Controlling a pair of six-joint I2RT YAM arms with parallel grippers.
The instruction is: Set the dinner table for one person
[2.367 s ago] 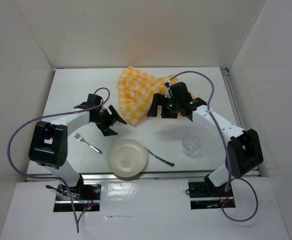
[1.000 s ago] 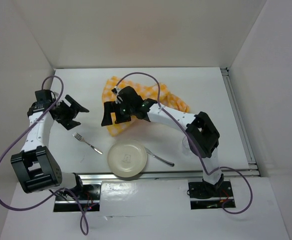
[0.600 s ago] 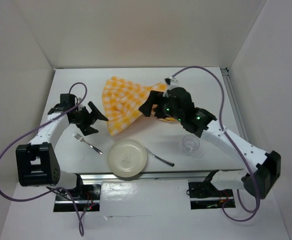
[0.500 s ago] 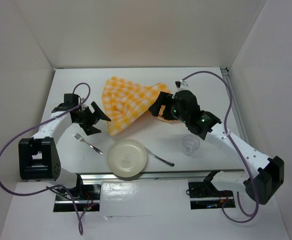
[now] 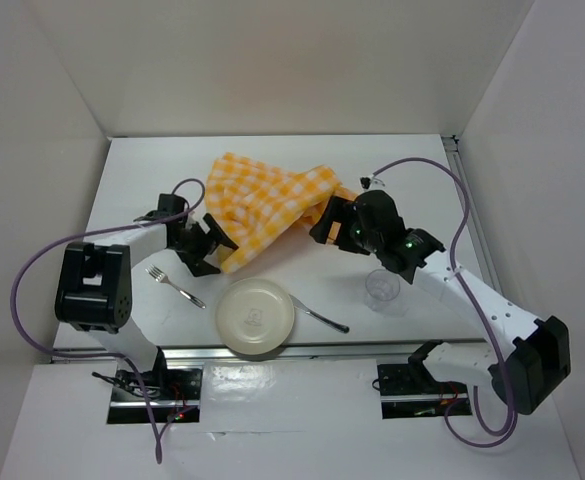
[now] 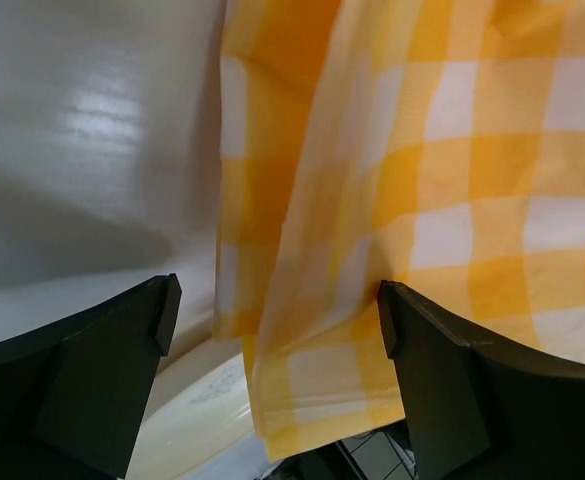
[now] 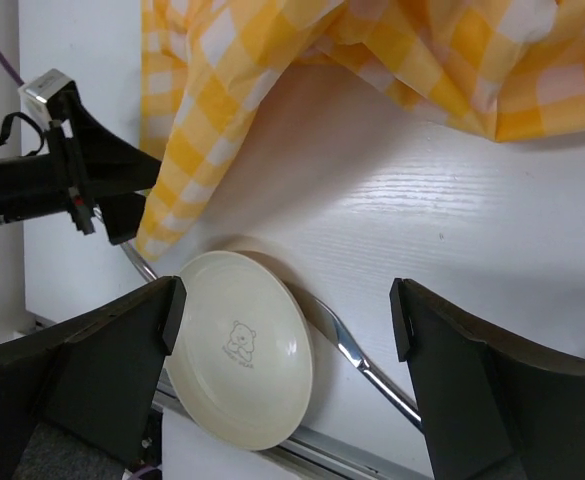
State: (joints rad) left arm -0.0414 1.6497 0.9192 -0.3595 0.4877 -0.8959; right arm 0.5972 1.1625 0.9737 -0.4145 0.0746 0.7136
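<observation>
The yellow-and-white checked cloth (image 5: 267,200) lies rumpled on the white dinner table (image 5: 412,170), behind the cream plate (image 5: 256,317). My left gripper (image 5: 222,252) is open at the cloth's near left corner. In the left wrist view that corner (image 6: 302,380) hangs between the fingers (image 6: 122,350), with the plate's rim (image 6: 197,400) below. My right gripper (image 5: 320,226) is open and empty at the cloth's right edge. The right wrist view looks down on the plate (image 7: 242,350), the cloth (image 7: 372,50) and the left gripper (image 7: 102,180).
A fork (image 5: 175,286) lies left of the plate. A metal utensil (image 5: 320,314) lies right of it, also in the right wrist view (image 7: 367,365). A clear glass (image 5: 382,288) stands at the near right. White walls enclose the table; a metal rail (image 5: 352,347) runs along the near edge.
My right gripper swung from the cloth's left side back to its right edge. My left gripper came in from the far left to the cloth's near corner. The cloth shifted left and nearer.
</observation>
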